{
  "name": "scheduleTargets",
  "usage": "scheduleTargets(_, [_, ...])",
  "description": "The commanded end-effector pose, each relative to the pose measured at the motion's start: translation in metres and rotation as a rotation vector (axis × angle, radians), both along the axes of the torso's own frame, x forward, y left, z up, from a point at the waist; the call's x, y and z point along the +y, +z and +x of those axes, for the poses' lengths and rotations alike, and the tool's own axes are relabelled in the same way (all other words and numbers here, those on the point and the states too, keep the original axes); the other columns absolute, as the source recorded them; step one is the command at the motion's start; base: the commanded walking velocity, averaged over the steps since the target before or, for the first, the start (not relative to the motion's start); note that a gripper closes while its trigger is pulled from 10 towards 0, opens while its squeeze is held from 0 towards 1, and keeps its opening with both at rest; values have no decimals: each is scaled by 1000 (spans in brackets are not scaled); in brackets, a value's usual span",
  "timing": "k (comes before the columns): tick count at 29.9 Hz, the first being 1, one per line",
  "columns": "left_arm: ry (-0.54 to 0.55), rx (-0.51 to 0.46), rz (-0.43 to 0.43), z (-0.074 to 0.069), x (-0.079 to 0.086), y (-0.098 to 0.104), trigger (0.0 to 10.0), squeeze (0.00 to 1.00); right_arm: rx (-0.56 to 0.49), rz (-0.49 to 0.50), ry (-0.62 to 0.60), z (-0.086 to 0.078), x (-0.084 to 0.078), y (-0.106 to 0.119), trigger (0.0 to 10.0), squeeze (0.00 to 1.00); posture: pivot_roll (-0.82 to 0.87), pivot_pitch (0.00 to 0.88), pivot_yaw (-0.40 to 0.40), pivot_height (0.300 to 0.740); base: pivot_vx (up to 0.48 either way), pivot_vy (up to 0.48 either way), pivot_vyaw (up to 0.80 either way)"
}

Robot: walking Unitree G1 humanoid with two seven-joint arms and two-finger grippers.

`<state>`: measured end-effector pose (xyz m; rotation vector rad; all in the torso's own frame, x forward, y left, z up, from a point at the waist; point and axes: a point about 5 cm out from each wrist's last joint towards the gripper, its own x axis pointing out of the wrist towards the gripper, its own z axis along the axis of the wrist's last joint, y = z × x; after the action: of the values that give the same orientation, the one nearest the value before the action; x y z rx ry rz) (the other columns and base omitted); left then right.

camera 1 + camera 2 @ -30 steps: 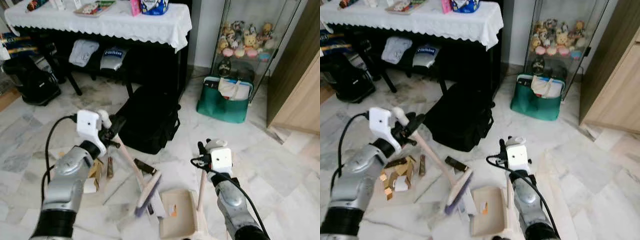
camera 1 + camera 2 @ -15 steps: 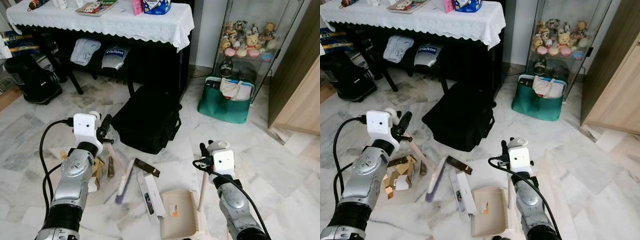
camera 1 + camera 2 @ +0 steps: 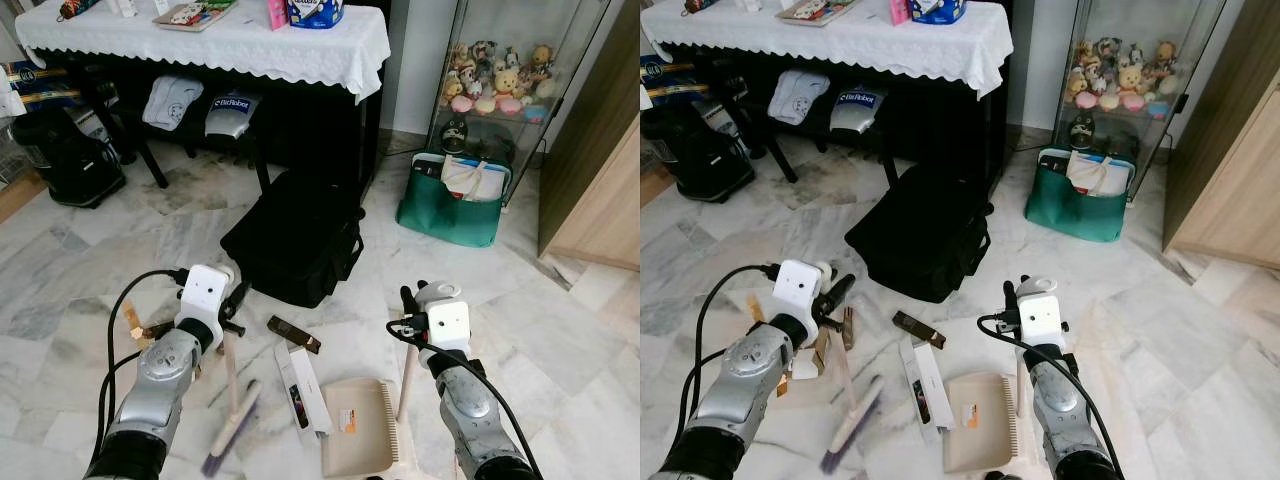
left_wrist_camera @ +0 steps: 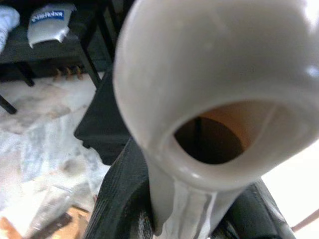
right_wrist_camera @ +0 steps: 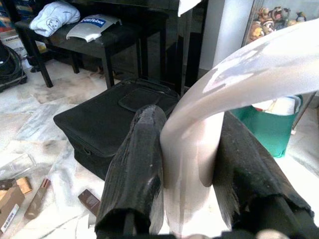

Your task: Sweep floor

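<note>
The left gripper (image 3: 232, 318) clamps the beige plastic broom's handle (image 3: 230, 372), its purple bristles (image 3: 228, 440) on the marble floor (image 3: 560, 340) at near left. The right gripper (image 3: 407, 318) grips the beige dustpan's upright handle (image 3: 404, 382), right of a white box (image 3: 301, 390).

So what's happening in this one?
The robot is sweeping a marble floor. Its left gripper is shut on the broom handle, with the broom head down on the floor beside a white box. Its right gripper is shut on the upright handle of a beige dustpan resting on the floor. Small cardboard scraps and a dark bar-shaped item lie near the left arm, in front of a black bag.
</note>
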<state>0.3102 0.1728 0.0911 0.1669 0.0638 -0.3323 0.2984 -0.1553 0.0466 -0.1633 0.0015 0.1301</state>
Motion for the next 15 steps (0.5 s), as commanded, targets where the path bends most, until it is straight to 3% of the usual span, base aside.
scheduleTargets(1, [1,27,-51,-3,1,-4,10000,0,10,0,4,-3,1,-3,10000,0,-20,135,68,740,0,0,0])
scheduleTargets(4, [3,32,-72,-4,1,-4,10000,0,10,1,3,-3,2,-3,10000,0,-20,135,69,740,0,0,0])
scheduleTargets(6, [-18,39,-155,-7,-3,-2,10000,0,12,1,1,-3,2,-3,10000,0,-16,131,71,740,0,0,0])
scheduleTargets(15, [-57,33,-302,-8,-12,7,10000,0,11,6,-1,0,3,-2,10000,0,-10,123,73,740,0,0,0])
